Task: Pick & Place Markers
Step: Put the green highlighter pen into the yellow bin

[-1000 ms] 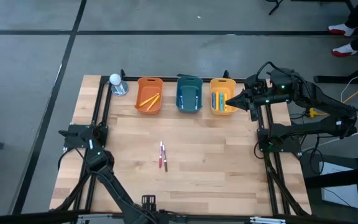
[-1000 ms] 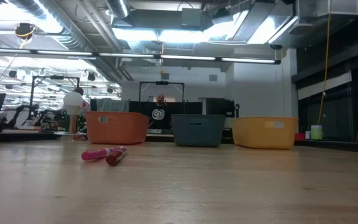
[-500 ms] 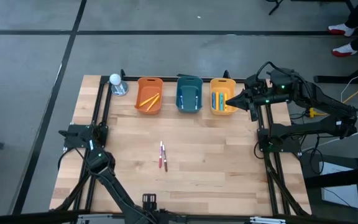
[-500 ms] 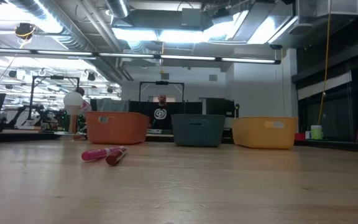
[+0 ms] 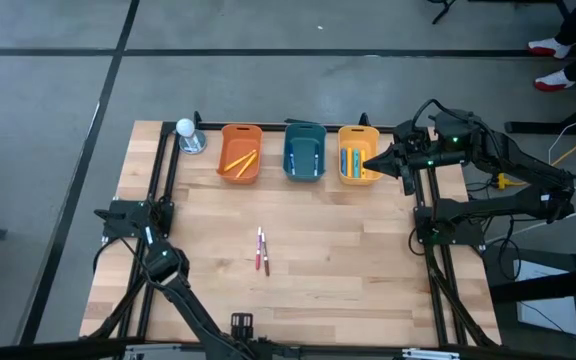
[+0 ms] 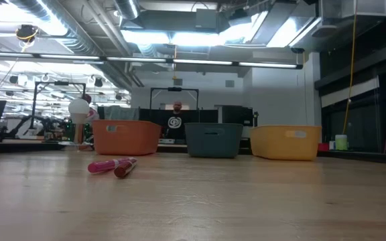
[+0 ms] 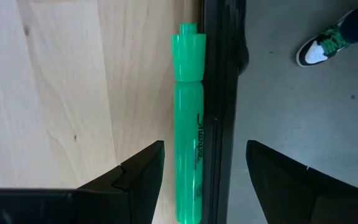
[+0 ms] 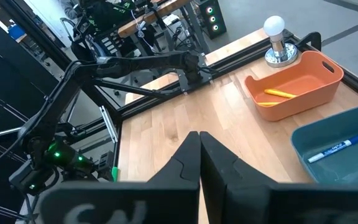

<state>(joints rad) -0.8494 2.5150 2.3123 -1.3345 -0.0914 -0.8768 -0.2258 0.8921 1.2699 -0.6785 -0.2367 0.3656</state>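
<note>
Two red-and-white markers (image 5: 261, 250) lie side by side on the wood at mid-table, and show in the low view as the markers (image 6: 112, 166). My left gripper (image 7: 205, 150) points down at the table's near edge, open. Its fingers stand on either side of a bright green stick (image 7: 188, 124) without touching it. The stick lies flat against the black rail (image 7: 219, 93). My right gripper (image 5: 370, 163) is shut and held high beside the yellow bin (image 5: 357, 153); its shut fingers (image 8: 199, 152) hold nothing.
An orange bin (image 5: 239, 152) with yellow markers, a teal bin (image 5: 304, 150) with two blue ones and the yellow bin with several stand along the far edge. A white bulb on a metal base (image 5: 187, 135) stands far left. A shoe (image 7: 319, 50) shows on the floor past the rail.
My left gripper has sunk a little toward the table at its near edge. The markers and bins have kept their places.
</note>
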